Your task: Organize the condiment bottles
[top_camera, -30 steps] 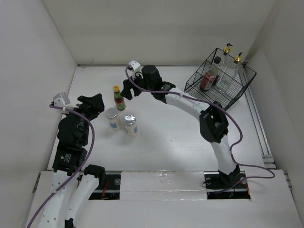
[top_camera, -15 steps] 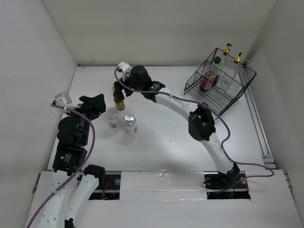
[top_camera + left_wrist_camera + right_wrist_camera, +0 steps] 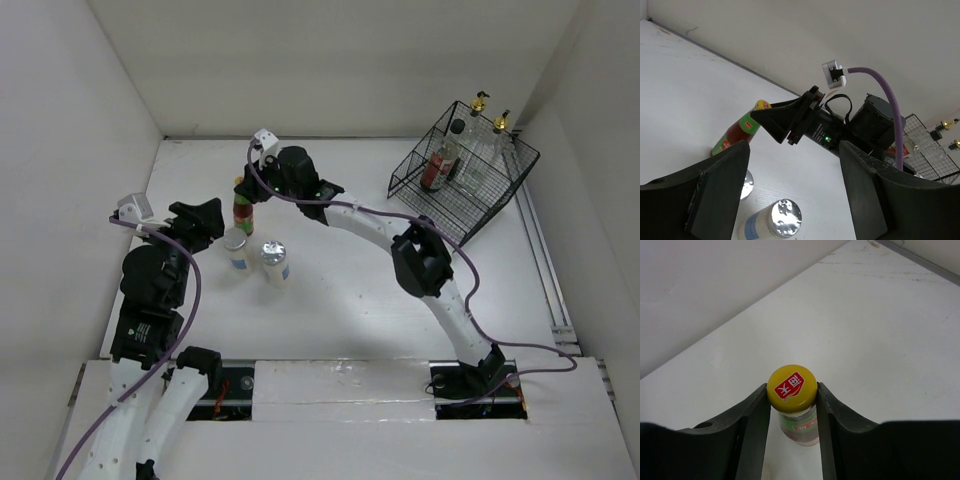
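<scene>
Grasp step: pinches yellow-capped bottle point(image 3: 792, 402) by its cap in closed right gripper point(image 3: 791, 389), far left on table point(image 3: 350, 270). Holds nothing in parted left gripper point(image 3: 795, 150). Next calls for holding nearly still, then opening right gripper.

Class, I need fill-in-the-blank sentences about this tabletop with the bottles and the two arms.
The right pincer grips the bottle whose cap is ____. Bottles inside the black wire basket number ____. The left pincer, beside two short white bottles, holds ____.
Missing words: yellow; three; nothing.
</scene>
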Controlling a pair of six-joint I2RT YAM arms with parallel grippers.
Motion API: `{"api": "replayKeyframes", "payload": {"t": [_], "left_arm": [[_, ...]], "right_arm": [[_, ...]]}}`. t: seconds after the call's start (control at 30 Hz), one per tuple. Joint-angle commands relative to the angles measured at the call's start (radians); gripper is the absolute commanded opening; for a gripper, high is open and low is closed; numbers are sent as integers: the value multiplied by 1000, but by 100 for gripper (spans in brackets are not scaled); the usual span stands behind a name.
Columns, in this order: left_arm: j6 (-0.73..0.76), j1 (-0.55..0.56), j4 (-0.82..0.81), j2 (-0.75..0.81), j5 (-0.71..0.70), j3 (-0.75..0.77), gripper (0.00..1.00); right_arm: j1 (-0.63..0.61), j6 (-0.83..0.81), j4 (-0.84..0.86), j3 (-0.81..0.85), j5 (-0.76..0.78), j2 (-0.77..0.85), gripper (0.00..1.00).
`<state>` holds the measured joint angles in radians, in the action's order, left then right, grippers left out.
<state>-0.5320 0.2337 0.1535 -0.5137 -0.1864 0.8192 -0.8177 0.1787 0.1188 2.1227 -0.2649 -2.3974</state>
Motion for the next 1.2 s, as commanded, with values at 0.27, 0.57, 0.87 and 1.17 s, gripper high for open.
{"api": "replayKeyframes", "payload": {"t": [0.27,0.57,0.87,1.17], "left_arm": [[23,-5,-63,1,39,9,68],[53,-5,-97,-17,149,-9,68],[72,-5,-97,-137,251,11,70],[81,-5,-77,-224,292,38,71]], "right_arm": [[40,136,291,-200,35,297,28],[251,188,377,-571,98,792,28],[498,94,182,-831,355,1187,28],[726,94,12,-840,473,1262,28]]}}
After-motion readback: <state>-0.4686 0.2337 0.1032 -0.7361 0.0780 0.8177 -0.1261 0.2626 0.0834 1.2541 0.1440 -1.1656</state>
